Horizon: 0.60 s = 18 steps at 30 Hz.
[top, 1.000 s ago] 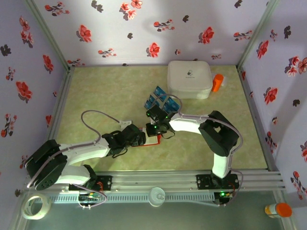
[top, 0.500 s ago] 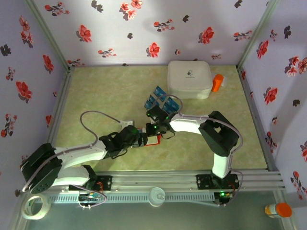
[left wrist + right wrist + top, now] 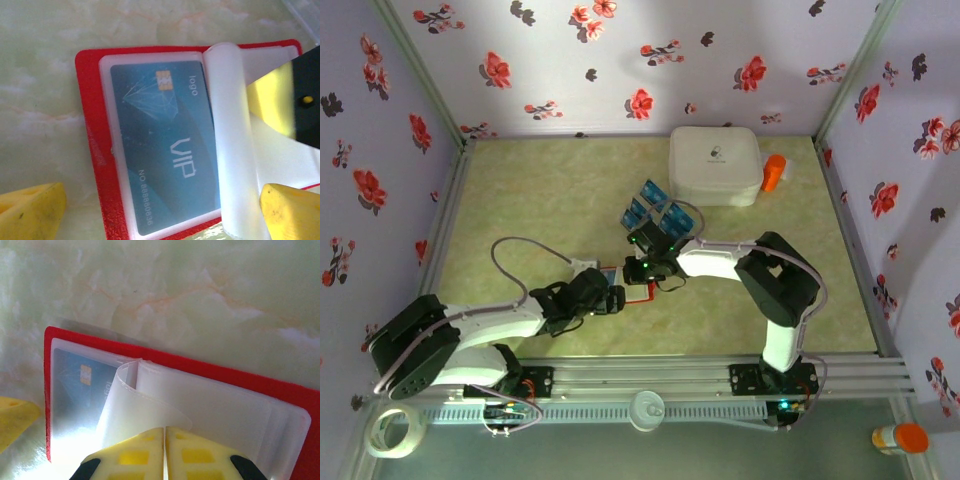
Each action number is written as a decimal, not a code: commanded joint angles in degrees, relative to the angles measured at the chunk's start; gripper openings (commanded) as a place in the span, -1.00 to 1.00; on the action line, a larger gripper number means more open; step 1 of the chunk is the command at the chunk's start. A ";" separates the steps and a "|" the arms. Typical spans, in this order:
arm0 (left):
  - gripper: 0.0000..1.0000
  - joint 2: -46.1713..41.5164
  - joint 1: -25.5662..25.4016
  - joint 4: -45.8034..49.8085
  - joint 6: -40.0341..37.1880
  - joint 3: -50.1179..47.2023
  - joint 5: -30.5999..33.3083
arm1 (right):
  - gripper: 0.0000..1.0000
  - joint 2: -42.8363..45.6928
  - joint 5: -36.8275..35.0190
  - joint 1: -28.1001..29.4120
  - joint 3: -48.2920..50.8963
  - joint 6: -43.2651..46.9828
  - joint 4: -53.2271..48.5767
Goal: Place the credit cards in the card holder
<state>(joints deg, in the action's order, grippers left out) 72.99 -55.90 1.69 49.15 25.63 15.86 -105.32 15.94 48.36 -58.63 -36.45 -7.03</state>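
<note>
Right fingers (image 3: 165,440) are pressed together low over the open holder (image 3: 92,140) and seem to nip the edge of a clear sleeve (image 3: 145,405), which curls up from the spine like a half-turned page. Left fingers (image 3: 608,298) are spread wide and grasp nothing, with one yellow tip at each side of the holder's near edge.

The holder lies flat on the worktop (image 3: 520,200) between the two arms. One teal card (image 3: 165,145) sits in the left-hand pocket, its long axis parallel to the spine.

The spare cards (image 3: 655,212) lie fanned on the worktop just beyond the right wrist, toward the white box (image 3: 715,165), with their long axes slanted against the holder's.

So the next card lies on the far side of the holder, nearer the right arm. That arm is busy holding the sleeve up. The free left arm would likely have to reach past the holder to fetch it.
</note>
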 commanded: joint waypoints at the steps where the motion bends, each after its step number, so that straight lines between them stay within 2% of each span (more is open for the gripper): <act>1: 0.99 0.83 -0.44 -0.49 -0.53 -0.92 0.59 | -0.78 1.24 1.81 -0.68 1.41 -1.43 0.67; 5: 0.97 0.84 -0.43 -0.38 0.20 -1.50 0.96 | -0.65 2.87 1.94 -1.38 1.55 -1.54 0.68; 9: 0.97 0.32 -0.44 -0.20 0.34 -1.81 1.24 | -0.30 5.76 1.41 -2.33 2.77 -2.18 0.96; 12: 0.97 -0.03 -0.48 0.06 0.35 -1.80 1.32 | -0.14 6.87 1.31 -2.79 4.15 -3.33 2.33; 18: 0.97 -0.77 -0.44 0.63 0.36 -1.72 1.54 | 0.03 5.35 3.31 -2.92 5.38 -5.85 6.06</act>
<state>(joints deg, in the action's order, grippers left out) 73.08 -55.99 1.08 49.17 25.15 16.32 -99.53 17.89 45.71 -54.13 -40.34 -3.44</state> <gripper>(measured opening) 0.986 0.509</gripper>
